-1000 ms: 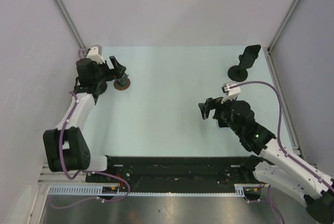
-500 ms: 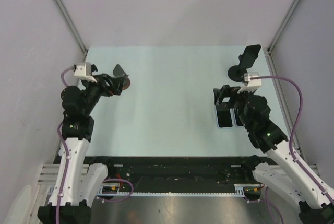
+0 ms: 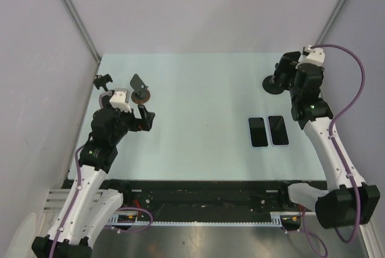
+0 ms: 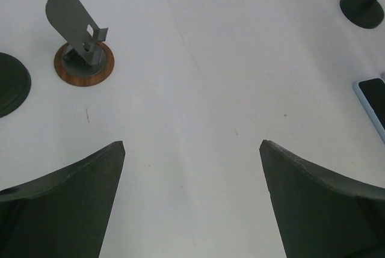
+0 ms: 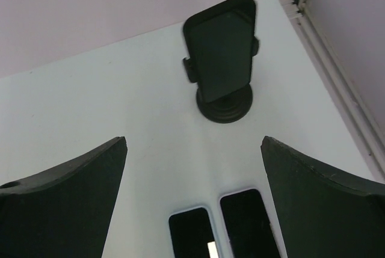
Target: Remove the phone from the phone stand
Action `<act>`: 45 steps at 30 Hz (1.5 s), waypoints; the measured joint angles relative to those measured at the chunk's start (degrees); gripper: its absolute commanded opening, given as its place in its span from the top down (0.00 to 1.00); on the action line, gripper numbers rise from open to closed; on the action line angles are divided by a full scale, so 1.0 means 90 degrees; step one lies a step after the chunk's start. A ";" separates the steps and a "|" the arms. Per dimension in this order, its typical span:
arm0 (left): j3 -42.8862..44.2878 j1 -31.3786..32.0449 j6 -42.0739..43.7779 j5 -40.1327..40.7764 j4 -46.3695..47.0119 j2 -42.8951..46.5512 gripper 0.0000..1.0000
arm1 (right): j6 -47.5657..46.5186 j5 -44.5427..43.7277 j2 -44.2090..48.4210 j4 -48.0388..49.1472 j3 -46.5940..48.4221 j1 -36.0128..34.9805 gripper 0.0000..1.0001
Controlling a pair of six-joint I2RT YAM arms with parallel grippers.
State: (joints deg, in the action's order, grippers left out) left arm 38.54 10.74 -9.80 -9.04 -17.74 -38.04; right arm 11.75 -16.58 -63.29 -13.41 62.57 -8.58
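A dark phone (image 5: 222,47) sits upright in a black clamp stand (image 5: 225,106) at the far right corner; in the top view the stand's base (image 3: 272,83) and the upper part of the holder with the phone show beside my right arm. My right gripper (image 5: 192,144) is open and empty, held above the table short of that stand, and also shows in the top view (image 3: 287,65). My left gripper (image 4: 192,150) is open and empty over bare table at the left (image 3: 143,118). An empty grey metal stand on a round wooden base (image 4: 81,59) stands ahead of it.
Two phones lie flat side by side on the table (image 3: 258,132) (image 3: 278,130), below my right gripper (image 5: 192,234) (image 5: 246,222). A black round base (image 4: 9,83) sits at the far left edge. Walls close in on the back, left and right.
My right arm has swung from mid-table back to the far right corner, above the black stand. My left arm has drawn back from the wooden-base stand toward the near side.
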 measured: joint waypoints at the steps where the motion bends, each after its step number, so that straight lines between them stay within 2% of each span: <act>1: 0.0000 0.0061 0.0049 0.0134 -0.0034 0.0032 0.00 | -0.0015 0.0102 -0.0158 0.0068 0.0068 0.0175 0.01; 12: 0.0000 0.0515 0.0325 0.0816 -0.0296 0.0063 0.00 | -0.0525 0.2081 -0.1683 0.1596 0.0576 0.1778 0.00; 20: 0.0000 0.0542 0.0376 0.0818 -0.0313 0.0002 0.00 | -0.1098 0.3058 -0.2463 0.2334 0.0935 0.1892 0.00; 30: 0.0000 0.0544 0.0381 0.0782 -0.0333 -0.0151 0.00 | -0.1576 0.3427 -0.3223 0.2603 0.1141 0.1938 0.00; 33: 0.0000 0.0542 0.0381 0.0763 -0.0335 -0.0202 0.00 | -0.1656 0.3568 -0.3368 0.2637 0.1163 0.1948 0.03; 36: 0.0000 0.0537 0.0384 0.0758 -0.0335 -0.0250 0.00 | -0.1710 0.3711 -0.3507 0.2713 0.1188 0.1962 0.13; 39: 0.0000 0.0510 0.0384 0.0719 -0.0335 -0.0272 0.00 | -0.1766 0.3808 -0.3619 0.2776 0.1214 0.1982 0.30; 40: 0.0000 0.0503 0.0384 0.0704 -0.0335 -0.0274 0.00 | -0.1787 0.3827 -0.3636 0.2807 0.1222 0.1987 0.43; 42: 0.0000 0.0483 0.0384 0.0673 -0.0335 -0.0274 0.00 | -0.1834 0.3878 -0.3636 0.2807 0.1229 0.1989 0.57; 43: 0.0000 0.0474 0.0384 0.0656 -0.0335 -0.0274 0.00 | -0.1846 0.3895 -0.3636 0.2805 0.1229 0.1977 0.72; 45: 0.0000 0.0459 0.0386 0.0644 -0.0335 -0.0274 0.00 | -0.1897 0.3895 -0.3636 0.2805 0.1229 0.1938 0.83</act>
State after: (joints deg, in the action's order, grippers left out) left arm 38.54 14.87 -6.33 -3.25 -20.75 -40.51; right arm -5.32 18.48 -96.01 11.84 73.63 8.86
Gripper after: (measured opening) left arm 0.996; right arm 0.812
